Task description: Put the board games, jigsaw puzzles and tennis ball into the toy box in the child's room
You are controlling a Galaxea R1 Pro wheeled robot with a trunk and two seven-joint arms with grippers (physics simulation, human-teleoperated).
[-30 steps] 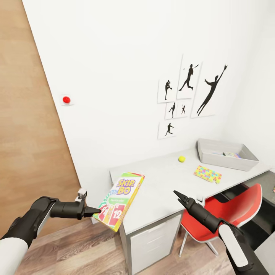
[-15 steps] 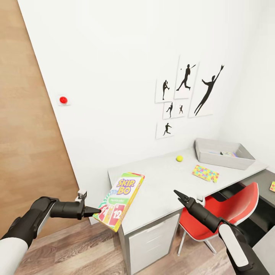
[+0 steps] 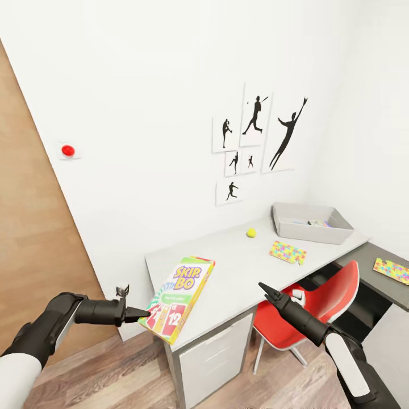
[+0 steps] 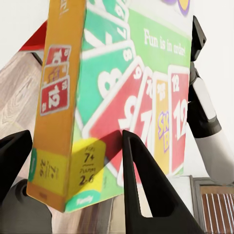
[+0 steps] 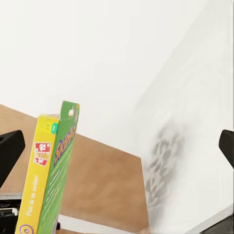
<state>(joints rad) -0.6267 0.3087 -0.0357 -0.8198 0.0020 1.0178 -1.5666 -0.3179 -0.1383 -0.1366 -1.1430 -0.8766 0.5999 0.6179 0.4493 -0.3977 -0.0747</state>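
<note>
My left gripper (image 3: 142, 312) is shut on the lower edge of the Skip-Bo board game (image 3: 179, 297), holding it tilted over the near corner of the table (image 3: 227, 272). In the left wrist view its fingers (image 4: 141, 190) clamp the box (image 4: 122, 97). My right gripper (image 3: 267, 289) hangs open beside the box, above the table's front edge. The box's yellow side (image 5: 48, 175) stands beyond its spread fingers. Further back lie the tennis ball (image 3: 251, 232) and a jigsaw puzzle (image 3: 287, 252). The grey toy box (image 3: 289, 230) sits at the far end with something small and printed inside. A second puzzle (image 3: 392, 270) rests on the dark lower section.
A red chair (image 3: 307, 315) is tucked under the table, close to my right arm. White drawers (image 3: 213, 358) stand under the near end. The white wall with sports silhouettes (image 3: 255, 136) backs the table. A wooden door (image 3: 34, 238) is at left.
The whole picture has shifted left, so the camera has moved; the second puzzle on the dark section has come into view. Both grippers and the held box keep their places in the picture.
</note>
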